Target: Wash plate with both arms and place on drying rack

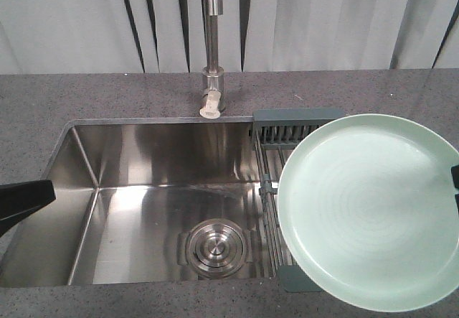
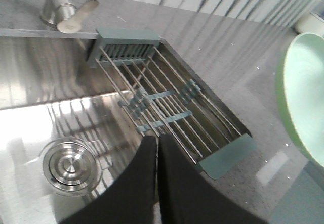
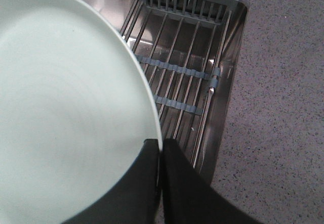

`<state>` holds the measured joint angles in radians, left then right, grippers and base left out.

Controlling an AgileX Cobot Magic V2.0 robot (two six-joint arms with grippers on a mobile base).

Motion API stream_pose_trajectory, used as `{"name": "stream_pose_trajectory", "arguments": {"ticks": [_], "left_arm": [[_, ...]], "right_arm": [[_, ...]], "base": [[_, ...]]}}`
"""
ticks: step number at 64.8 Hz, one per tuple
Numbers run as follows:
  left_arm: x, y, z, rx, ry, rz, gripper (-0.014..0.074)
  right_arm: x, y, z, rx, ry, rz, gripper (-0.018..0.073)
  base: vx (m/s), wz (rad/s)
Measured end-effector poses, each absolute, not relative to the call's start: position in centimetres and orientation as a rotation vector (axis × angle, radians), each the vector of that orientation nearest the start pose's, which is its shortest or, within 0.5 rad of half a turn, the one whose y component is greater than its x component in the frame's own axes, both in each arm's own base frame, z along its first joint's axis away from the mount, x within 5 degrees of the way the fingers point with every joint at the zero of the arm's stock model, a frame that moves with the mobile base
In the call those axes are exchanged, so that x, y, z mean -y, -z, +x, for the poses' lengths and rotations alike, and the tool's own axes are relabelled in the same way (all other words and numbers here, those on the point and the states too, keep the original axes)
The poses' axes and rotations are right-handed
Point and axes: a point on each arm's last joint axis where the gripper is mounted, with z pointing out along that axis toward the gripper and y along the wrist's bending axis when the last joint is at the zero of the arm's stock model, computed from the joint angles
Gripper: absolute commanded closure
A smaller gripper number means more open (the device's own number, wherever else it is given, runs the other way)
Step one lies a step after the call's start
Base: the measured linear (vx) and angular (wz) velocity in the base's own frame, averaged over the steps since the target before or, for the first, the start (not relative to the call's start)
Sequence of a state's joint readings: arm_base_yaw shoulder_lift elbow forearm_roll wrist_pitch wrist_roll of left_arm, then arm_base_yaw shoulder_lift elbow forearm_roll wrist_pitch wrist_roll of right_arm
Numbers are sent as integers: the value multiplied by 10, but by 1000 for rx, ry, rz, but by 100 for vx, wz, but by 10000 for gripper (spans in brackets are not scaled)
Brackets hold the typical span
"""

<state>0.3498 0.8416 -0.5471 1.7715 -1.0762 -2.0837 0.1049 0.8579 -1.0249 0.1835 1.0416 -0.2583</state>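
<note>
In the front-facing view, the plate fills the right side. It hangs in the air with its face tipped up toward the camera and hides most of the drying rack, which spans the right end of the sink. A sliver of the black right gripper shows at the plate's right rim, but its grip cannot be read from here. The left gripper reaches in from the left edge, high over the sink's left wall. Its tapered tip points right, well apart from the plate. The faucet rises from the grey counter behind the basin, and the round drain sits in the basin floor.

In the left wrist view, the two black fingers lie pressed together with only a thin seam between them and nothing in it. They point over the basin toward the rack's near corner, with the drain to their left. The plate appears edge-on at the far right, above the counter.

In the right wrist view, the fingers are pinched on the plate's rim, one on each face. The plate spreads to the left and the rack's steel rods lie beyond and below it, apart from it.
</note>
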Motion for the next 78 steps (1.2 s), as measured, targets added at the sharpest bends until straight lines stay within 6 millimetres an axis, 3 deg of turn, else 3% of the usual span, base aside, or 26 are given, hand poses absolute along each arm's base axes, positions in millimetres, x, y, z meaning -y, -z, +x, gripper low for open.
{"name": "stream_pose_trajectory", "arguments": {"ticks": [21, 46, 62, 78], "left_arm": [[28, -305, 149, -1942, 914, 134, 604], [28, -305, 149, -1942, 914, 134, 604], [28, -305, 149, -1942, 914, 134, 603], [28, -305, 149, -1942, 914, 134, 603]], "right_arm": [[-32, -375, 168, -2318, -158, -374, 566], [-51, -360, 244, -2319, -300, -472, 566], [-65, -331, 299, -2337, -403, -566, 566], [-100, -322, 326, -2271, -540, -691, 566]], "base": [[0, 0], [0, 0], [0, 0], [0, 0]]}}
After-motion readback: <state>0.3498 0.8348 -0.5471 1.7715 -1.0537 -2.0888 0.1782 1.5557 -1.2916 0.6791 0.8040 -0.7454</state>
